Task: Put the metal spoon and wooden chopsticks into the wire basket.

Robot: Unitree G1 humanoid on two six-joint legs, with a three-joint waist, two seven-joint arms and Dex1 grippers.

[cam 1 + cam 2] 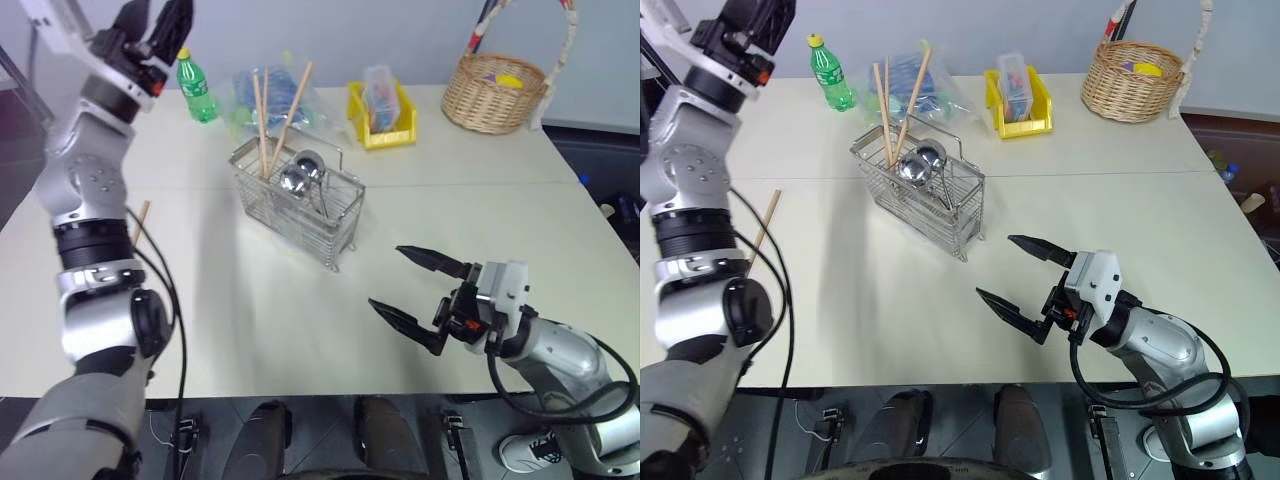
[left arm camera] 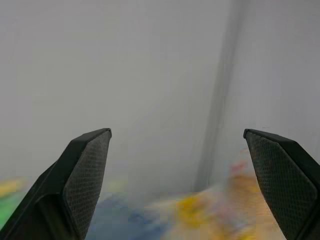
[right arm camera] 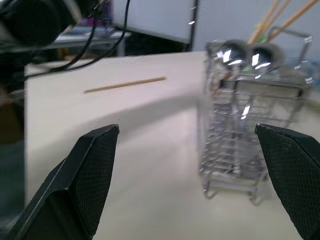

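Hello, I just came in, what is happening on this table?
The robot is sorting cutlery into the wire basket. Two spoons and three wooden chopsticks already stand in it. One chopstick lies on the table near the left arm. The left gripper is raised, open and empty; the right gripper hovers open beside the basket.

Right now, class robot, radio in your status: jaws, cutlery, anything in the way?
Left gripper raised, jaws open, empty. Right gripper low, open. Three chopsticks and two spoons in the wire basket. One chopstick on the table, nothing blocking it.
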